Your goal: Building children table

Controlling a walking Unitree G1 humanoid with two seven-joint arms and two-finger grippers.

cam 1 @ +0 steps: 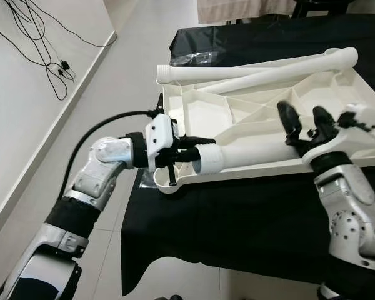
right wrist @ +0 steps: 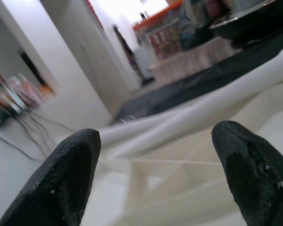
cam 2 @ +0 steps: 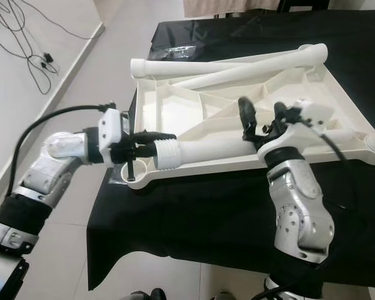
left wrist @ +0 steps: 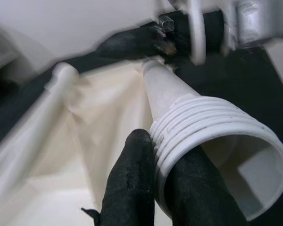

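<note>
Left tool (cam 1: 186, 150) clamped on table leg (cam 1: 250, 153).

Silver arms (cam 1: 103, 164) — black fingers (cam 1: 289, 122) (black cable).

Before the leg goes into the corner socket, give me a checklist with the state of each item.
1. Left gripper has the table leg: ok, its fingers pinch the ribbed rim at the leg's threaded end.
2. Threaded end lined up with the corner socket: not ok, the leg lies roughly flat beside the socket, not upright over it.
3. Right gripper supporting the leg: not ok, it is open over the far end, nothing between its fingers.
4. Socket free of obstruction: not ok, a thin black part of the left gripper hangs in front of the socket.
5. Upturned tabletop resting on the black cloth: ok.
6. Spare legs out of the way: ok, along the far edge.
</note>
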